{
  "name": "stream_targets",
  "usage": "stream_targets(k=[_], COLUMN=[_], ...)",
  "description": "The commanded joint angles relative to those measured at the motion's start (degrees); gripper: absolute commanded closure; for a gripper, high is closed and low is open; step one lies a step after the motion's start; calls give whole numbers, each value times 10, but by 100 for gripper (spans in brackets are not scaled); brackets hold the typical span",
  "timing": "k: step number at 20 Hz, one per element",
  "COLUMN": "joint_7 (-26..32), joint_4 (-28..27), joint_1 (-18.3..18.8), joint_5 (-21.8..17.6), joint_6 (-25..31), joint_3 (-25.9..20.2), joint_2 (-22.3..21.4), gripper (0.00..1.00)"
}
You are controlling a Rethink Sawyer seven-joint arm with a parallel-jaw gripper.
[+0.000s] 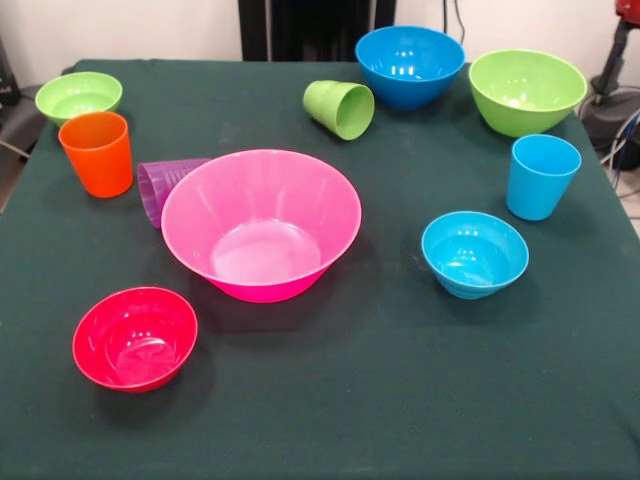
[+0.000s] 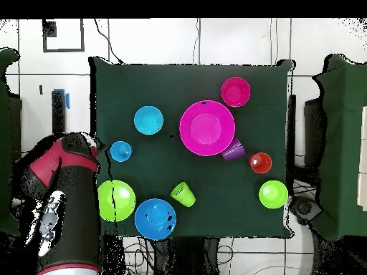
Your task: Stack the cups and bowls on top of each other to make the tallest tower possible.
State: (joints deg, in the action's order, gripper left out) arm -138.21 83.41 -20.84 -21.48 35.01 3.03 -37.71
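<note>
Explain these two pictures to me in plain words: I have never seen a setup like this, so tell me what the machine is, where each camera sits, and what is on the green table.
The machine is a red and black robot arm, moving off the table's side; its gripper does not show, so nothing is held.

One camera faces the robot across the table; the other looks straight down, turned half round.

On the dark green table lie loose plastic pieces, nothing stacked yet: a large pink bowl in the middle, a purple cup on its side touching it, an upright orange cup, a tipped green cup, an upright light blue cup, plus a red bowl, a small light blue bowl, a small green bowl, a medium blue bowl and a medium green bowl.
</note>
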Motion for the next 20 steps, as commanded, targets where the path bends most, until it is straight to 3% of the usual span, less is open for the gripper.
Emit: stream_targets(k=[1,5,11,20], joint_7=[-55,-62,-45,-38], joint_4=[17,25,35,36], joint_1=[-8,-7,30,32], joint_5=[-3,0,0,-3], joint_6=[3,-27,-111,-150], joint_3=[-5,-3,-28,-20], joint_2=[41,53,88,105], gripper=[0,0,0,0])
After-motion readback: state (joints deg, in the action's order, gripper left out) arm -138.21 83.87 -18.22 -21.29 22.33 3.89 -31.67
